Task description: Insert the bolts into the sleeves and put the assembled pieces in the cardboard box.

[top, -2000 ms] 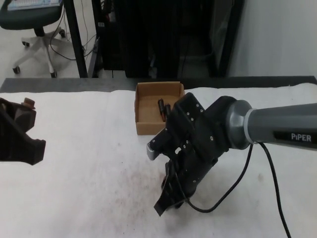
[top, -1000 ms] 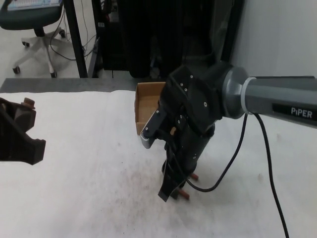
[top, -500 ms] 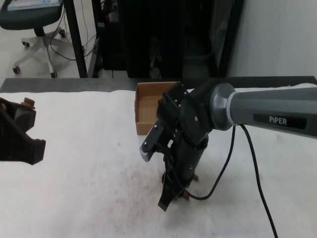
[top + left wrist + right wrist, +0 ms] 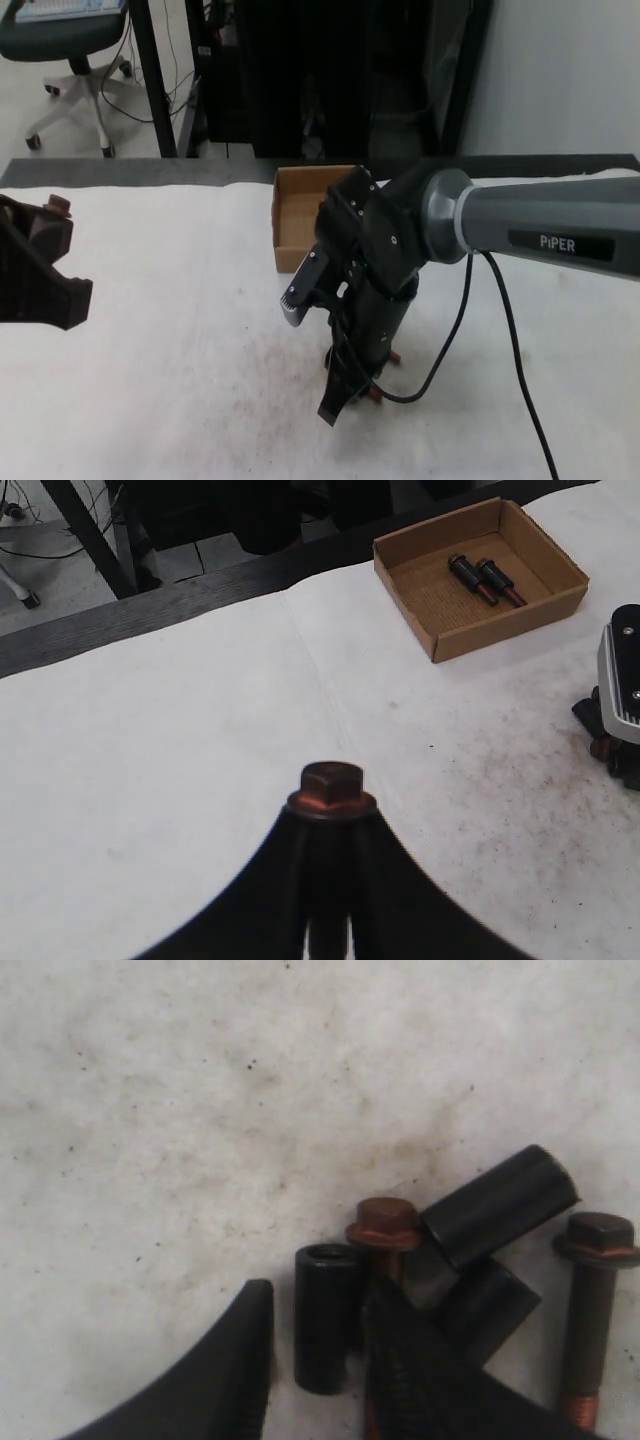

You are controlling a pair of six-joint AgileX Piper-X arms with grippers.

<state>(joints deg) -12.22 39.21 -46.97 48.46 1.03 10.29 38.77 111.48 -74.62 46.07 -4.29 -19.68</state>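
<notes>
Right wrist view has your right gripper (image 4: 322, 1298) partly open, straddling a black sleeve (image 4: 328, 1335) that lies flat on the white cloth (image 4: 150, 1110). Its long axis runs along the fingers with the bore end pointing away from the wrist. One finger looks to be against it, and there's a sliver of gap at the other. Two more sleeves (image 4: 498, 1205) and two loose bolts (image 4: 592, 1290) lie just beside it. Your left gripper (image 4: 328, 815) is clamped on a bolt (image 4: 330, 783), head poking past the tips. Two assembled pieces (image 4: 468, 575) sit in the cardboard box (image 4: 510, 617).
</notes>
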